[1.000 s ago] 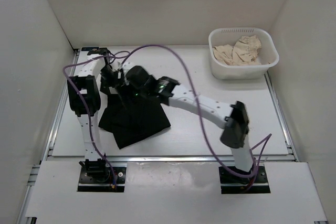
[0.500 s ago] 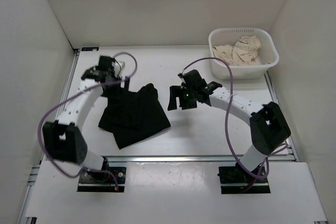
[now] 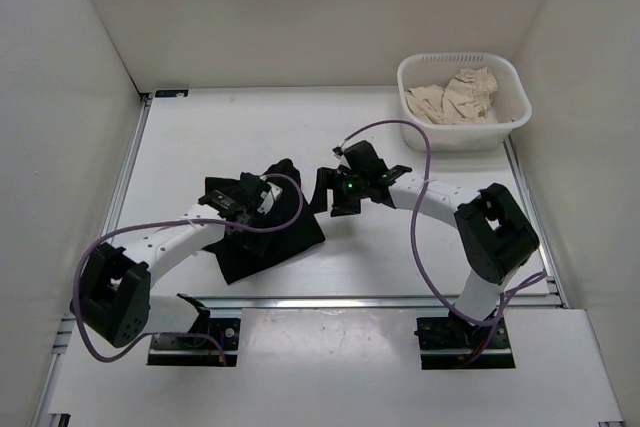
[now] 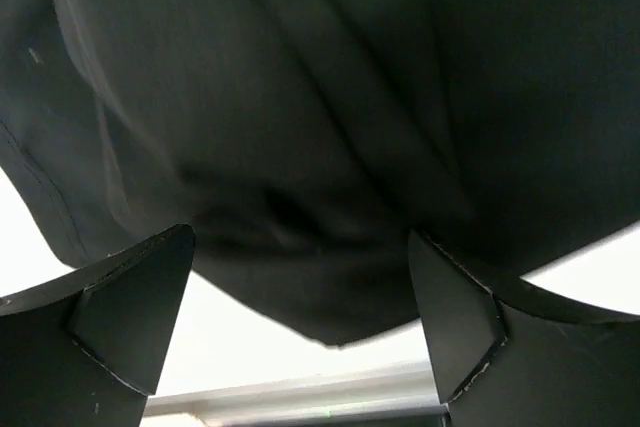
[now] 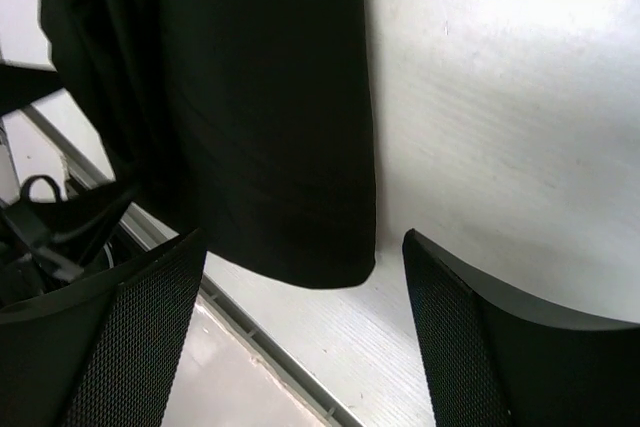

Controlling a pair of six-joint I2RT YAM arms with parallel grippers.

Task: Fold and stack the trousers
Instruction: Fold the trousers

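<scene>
As they lie folded, trousers (image 3: pixel 293 225) skewed diagonally

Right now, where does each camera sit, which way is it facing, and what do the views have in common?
Top external: fixed above and behind the robot, facing down on the table, black trousers and basket of beige cloth; left arm and right arm show whole.
Left wrist: on the left arm, close over the trousers; its open jaws fill the lower corners.
Right wrist: on the right arm, facing the trousers' edge and bare table; open jaws below.
All three share the trousers.
</scene>
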